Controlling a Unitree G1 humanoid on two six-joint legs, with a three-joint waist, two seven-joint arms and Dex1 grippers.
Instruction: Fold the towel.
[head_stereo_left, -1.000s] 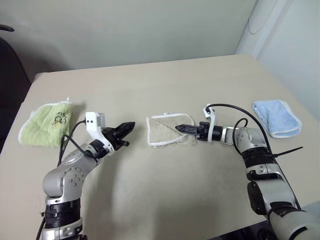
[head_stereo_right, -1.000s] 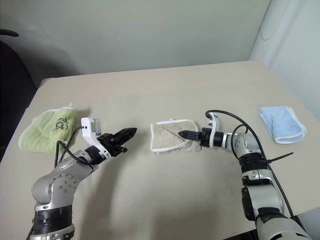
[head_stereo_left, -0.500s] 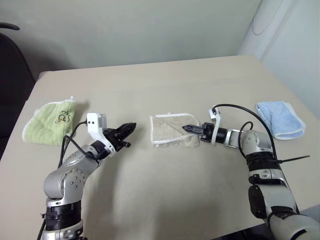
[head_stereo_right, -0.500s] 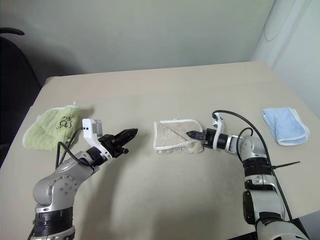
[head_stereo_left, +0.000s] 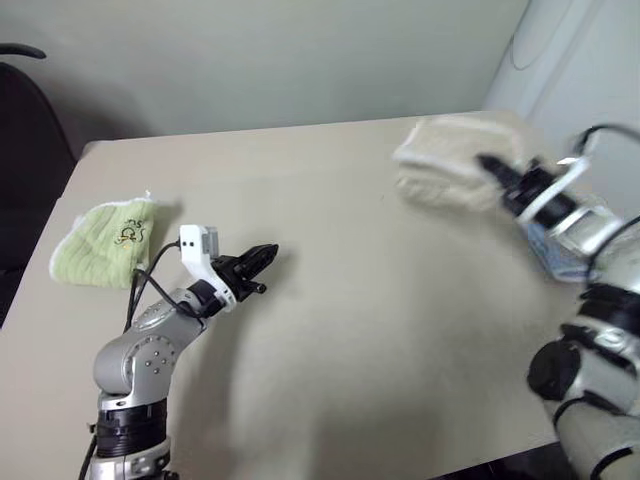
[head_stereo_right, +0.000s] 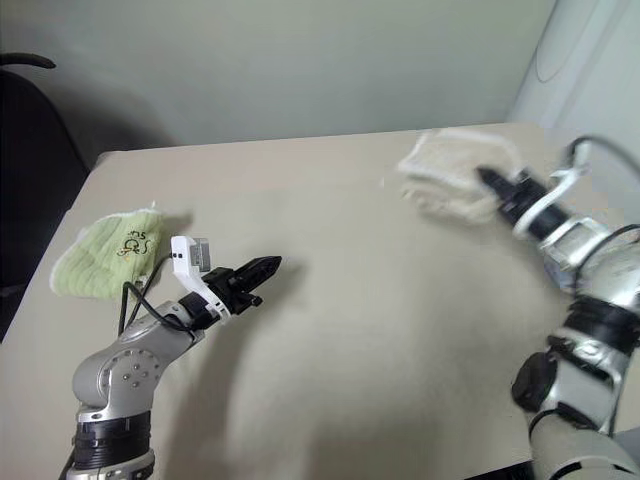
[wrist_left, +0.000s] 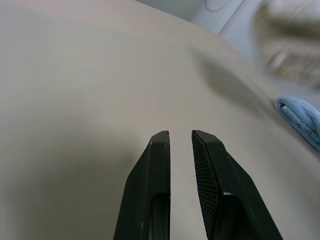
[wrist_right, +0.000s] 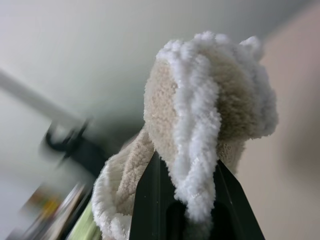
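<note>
No brand name or legible writing appears anywhere; the one mark is a dark embroidered design with letter-like shapes on the light green cloth (head_stereo_left: 100, 234), which lies at about nine o'clock on the table (head_stereo_left: 330, 300), and it cannot be read with certainty. The towel (head_stereo_left: 445, 162) is off the table, up at roughly two o'clock, clamped in the right gripper (head_stereo_left: 490, 165), whose fingers are closed on its folded, white-corded edge. The right wrist view gives what the head views blur: the cord (wrist_right: 197, 130) bunched thick between the two black fingers (wrist_right: 150, 200), with beige pile bulging above. The left gripper (head_stereo_right: 268, 266) hovers over bare table near eight o'clock, its fingers (wrist_left: 152, 180) nearly together with a narrow gap, holding nothing. The left wrist view catches the light blue cloth (wrist_left: 300, 117) at the far edge.
</note>
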